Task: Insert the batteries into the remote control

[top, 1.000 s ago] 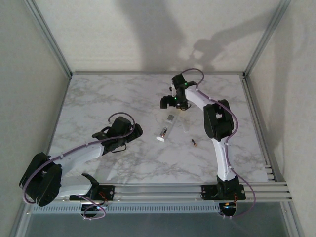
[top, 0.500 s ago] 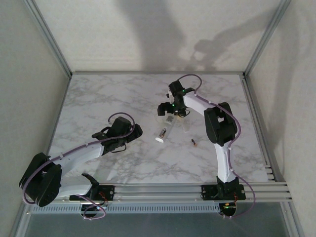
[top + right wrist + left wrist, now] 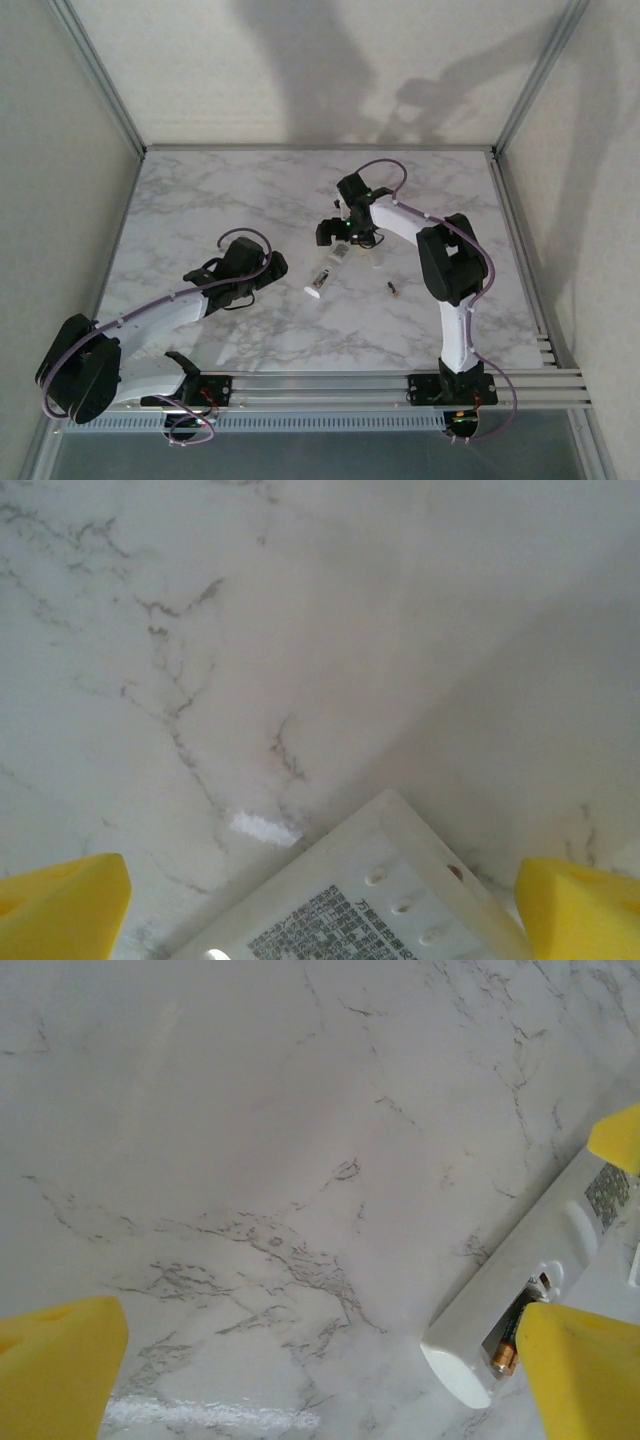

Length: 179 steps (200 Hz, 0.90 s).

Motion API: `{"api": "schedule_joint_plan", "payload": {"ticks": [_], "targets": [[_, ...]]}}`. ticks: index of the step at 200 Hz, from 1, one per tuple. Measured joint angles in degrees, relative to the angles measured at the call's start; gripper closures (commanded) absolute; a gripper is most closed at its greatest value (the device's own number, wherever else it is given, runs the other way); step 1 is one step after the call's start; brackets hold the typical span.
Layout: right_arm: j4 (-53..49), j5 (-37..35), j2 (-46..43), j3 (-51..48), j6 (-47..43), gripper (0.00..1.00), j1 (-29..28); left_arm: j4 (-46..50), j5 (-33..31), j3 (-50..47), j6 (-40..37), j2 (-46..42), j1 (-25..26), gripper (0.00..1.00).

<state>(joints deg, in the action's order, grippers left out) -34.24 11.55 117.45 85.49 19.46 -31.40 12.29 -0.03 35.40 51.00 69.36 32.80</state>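
The slim white rectangular remote control (image 3: 324, 274) lies back-up and slantwise near the middle of the grey-veined white marble table (image 3: 200, 200). Its rounded end points towards the arms' side and its labelled end points away. In the left wrist view the remote control (image 3: 520, 1270) has its battery bay uncovered at the rounded end. One dark cylindrical battery with a coppery end (image 3: 508, 1345) sits inside that bay. A second small dark battery (image 3: 392, 289) lies loose on the table to the right of the remote control, well apart from it.

The right claw (image 3: 345, 237) hangs over the far, labelled end of the remote control. Its jaws are spread wide and it grips nothing. In its own camera the remote control's printed label (image 3: 330, 920) sits low between the two yellow pads (image 3: 60, 900) of the right claw (image 3: 320, 910).

The left claw (image 3: 275, 265) is just left of the remote control's rounded end. It too is spread wide and holds nothing. In the left wrist view one yellow fingertip (image 3: 585, 1375) of the left claw (image 3: 320, 1380) overlaps the bay's edge, and I cannot tell if they touch.
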Motion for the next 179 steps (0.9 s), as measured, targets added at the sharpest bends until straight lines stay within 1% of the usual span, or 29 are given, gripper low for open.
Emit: {"api": "schedule_joint_plan", "payload": {"ticks": [78, 146, 179], "targets": [[1.79, -1.55, -5.66, -8.11, 2.86, 0.01, -1.88, -0.02, 0.02, 0.79, -1.73, 3.58, 0.00, 0.01], [1.38, -5.44, -10.93, -8.83, 3.08, 0.01, -1.92, -0.24, 0.02, 3.15, -2.03, 6.80, 0.00, 0.00], [1.03, -6.19, -12.79, -9.14, 3.08, 0.01, -1.92, -0.33, 0.07, 4.92, -3.02, 9.16, 0.00, 0.01]]}}
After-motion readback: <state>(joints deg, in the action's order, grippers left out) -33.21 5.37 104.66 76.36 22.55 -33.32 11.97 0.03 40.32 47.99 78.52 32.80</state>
